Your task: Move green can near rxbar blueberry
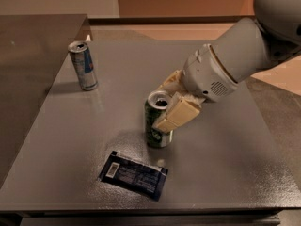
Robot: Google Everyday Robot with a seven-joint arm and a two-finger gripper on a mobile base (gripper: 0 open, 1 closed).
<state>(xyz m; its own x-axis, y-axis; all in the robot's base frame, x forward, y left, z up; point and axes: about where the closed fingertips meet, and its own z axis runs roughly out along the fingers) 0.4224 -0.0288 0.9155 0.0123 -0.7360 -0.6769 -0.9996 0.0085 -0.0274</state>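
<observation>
Where the grey table [225, 173] meets a darker counter [28, 55] on the left, we note a slim silver-and-blue can [83, 65] standing upright near the table's far left corner, its top open. It is well apart from everything else.

Toward the front edge, left of centre, the rxbar blueberry [133, 174] lies flat: a dark navy wrapper, set slightly askew, with its white label patch at the left end and pale text along its length.

Just beyond the wrapper's right end, the green can [157, 121] stands upright near the middle of the table, silver top and opening facing up. Can and wrapper are close but not touching. We cannot tell whether the can's base rests on the surface or sits just above it.

The gripper [162, 106] is clamped on the green can from the right. One cream finger [181, 116] lies across the can's near side, and the other shows behind its rim. The white arm [235, 51] reaches in from the upper right corner, angled down toward the can.
</observation>
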